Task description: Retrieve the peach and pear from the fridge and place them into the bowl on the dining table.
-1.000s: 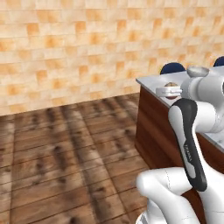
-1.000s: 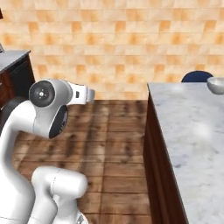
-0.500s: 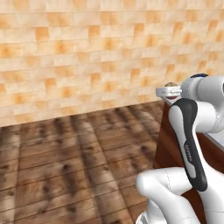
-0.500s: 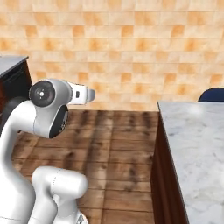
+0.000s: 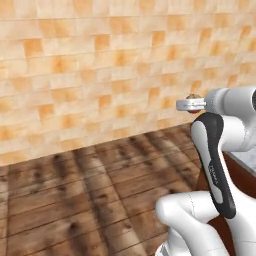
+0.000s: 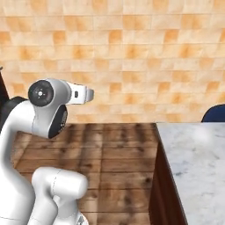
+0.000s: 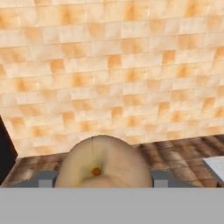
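Between the fingers (image 7: 47, 179), peach (image 7: 103, 162) held, touching both

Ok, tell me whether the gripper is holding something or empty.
Holding. In the hand view a rounded tan fruit sits between the fingers of the gripper. Whether it is the peach or the pear, I cannot tell.

The dining table (image 6: 193, 171), a white-grey marble top on a dark brown wooden base, stands on the plank wood floor (image 5: 90, 195), with a blue stool (image 6: 214, 113) at its far edge.
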Robot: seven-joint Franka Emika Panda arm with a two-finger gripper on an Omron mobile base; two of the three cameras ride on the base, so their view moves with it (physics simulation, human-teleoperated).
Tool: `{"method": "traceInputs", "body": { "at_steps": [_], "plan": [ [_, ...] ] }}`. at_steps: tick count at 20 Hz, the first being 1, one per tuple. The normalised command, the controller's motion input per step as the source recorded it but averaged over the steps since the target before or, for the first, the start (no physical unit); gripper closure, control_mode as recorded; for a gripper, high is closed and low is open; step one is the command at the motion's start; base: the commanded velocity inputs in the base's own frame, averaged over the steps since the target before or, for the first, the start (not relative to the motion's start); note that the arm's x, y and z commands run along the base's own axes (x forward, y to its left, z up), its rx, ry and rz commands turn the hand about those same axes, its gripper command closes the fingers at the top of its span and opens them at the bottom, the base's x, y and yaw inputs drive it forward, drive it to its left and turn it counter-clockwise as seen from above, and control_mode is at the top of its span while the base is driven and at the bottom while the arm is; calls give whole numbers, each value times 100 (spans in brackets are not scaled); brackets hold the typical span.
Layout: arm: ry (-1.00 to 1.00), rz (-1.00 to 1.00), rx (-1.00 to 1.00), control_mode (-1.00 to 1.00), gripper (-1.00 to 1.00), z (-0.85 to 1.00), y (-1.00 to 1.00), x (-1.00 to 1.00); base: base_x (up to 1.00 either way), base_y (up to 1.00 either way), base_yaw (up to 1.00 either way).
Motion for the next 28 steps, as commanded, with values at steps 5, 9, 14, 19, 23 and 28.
{"method": "traceInputs", "body": {
  "at_steps": [5,9,14,19,23,28],
  "plan": [
    [0,0,0,100,100,0,0,0,100,0,-40],
    [0,0,0,100,100,0,0,0,100,0,-46],
    [0,0,0,100,100,0,0,0,90,0,-51],
    [0,0,0,100,100,0,0,0,74,0,-56],
    [0,0,0,100,100,0,0,0,55,0,-63],
    [0,0,0,100,100,0,0,0,24,16,-65]
  ]
}}
